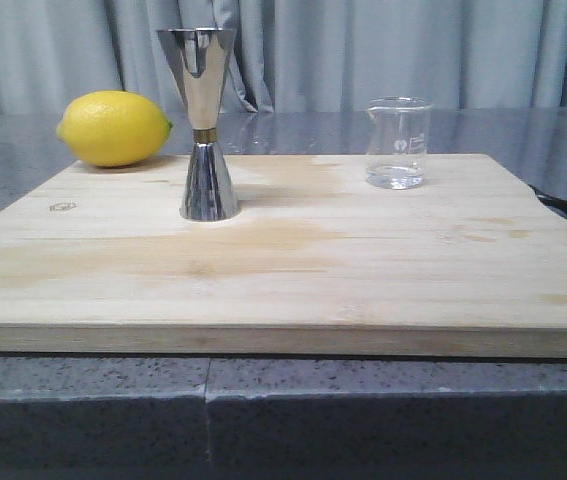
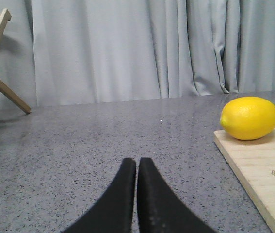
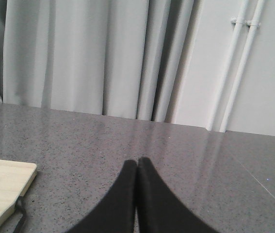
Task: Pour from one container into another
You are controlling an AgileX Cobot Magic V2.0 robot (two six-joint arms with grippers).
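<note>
Beaker (image 1: 397, 142) upright on board (image 1: 263, 270), well right of jigger (image 1: 203, 125); lemon (image 1: 114, 128) behind. Left gripper (image 2: 137, 167) and right gripper (image 3: 137, 167) both pressed together, empty, over worktop (image 2: 79, 145). My worry: narrow-footed jigger tips if nudged; slick glass may slip.

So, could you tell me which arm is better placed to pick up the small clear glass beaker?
Right, probably. The small clear glass beaker stands on the right side of the pale wooden board; the right gripper sits off that edge, shut and empty. The left gripper is left of the yellow lemon.
</note>
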